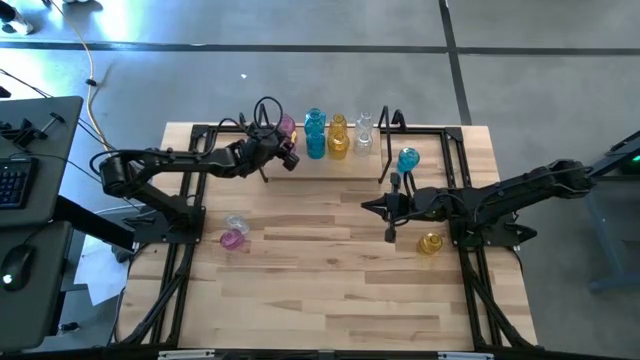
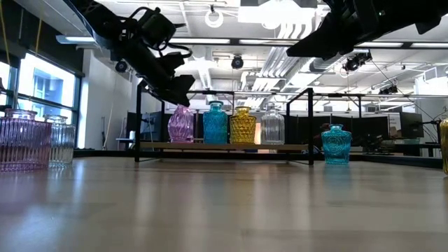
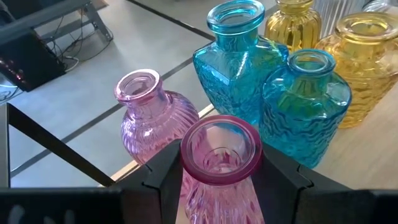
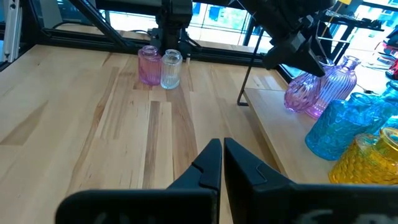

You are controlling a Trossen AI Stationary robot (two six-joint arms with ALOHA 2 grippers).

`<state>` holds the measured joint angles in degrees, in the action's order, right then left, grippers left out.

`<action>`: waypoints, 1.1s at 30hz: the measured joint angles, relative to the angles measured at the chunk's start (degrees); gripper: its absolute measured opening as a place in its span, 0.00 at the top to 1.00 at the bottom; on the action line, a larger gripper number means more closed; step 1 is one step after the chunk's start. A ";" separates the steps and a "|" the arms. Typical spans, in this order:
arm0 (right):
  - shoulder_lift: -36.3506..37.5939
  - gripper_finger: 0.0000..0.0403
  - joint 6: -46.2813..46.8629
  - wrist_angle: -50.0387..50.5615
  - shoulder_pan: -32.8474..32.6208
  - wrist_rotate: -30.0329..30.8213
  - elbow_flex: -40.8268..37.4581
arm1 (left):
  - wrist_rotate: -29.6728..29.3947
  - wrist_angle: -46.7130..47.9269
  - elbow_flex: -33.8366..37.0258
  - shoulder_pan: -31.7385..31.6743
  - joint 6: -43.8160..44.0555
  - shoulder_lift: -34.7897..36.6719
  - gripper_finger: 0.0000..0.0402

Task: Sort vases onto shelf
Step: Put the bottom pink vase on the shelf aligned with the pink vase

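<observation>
The left gripper (image 3: pixel 221 180) is clamped on the neck of a ribbed pink glass vase (image 3: pixel 219 168) at the left end of the black-framed wooden shelf (image 1: pixel 384 150), just beside a rounder, spiral-ribbed pink vase (image 3: pixel 146 121). Textured blue vases (image 3: pixel 305 102) and yellow ones (image 3: pixel 364 62) stand along the shelf. The right gripper (image 4: pixel 222 163) hovers over the pale wooden worktop (image 1: pixel 320 290), fingers together. A pink and a clear vase (image 4: pixel 171 68) stand together on the worktop, well apart from the shelf.

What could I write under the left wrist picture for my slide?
The left gripper holds a pink vase by its neck, beside another pink vase and blue vases on the shelf.
</observation>
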<state>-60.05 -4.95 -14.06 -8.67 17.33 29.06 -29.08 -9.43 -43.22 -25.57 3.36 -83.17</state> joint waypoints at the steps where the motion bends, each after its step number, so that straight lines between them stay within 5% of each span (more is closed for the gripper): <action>1: 0.00 1.00 0.00 0.00 0.00 0.00 0.00 | -0.02 -0.10 0.00 -0.14 0.04 -0.20 0.63; 33: 0.00 1.00 0.00 0.02 -0.02 -0.16 0.00 | 2.66 -0.35 0.49 -0.14 -2.20 4.71 0.63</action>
<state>-60.05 -4.95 -14.04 -8.69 17.17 29.06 -26.42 -9.78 -42.73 -25.71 1.16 -78.45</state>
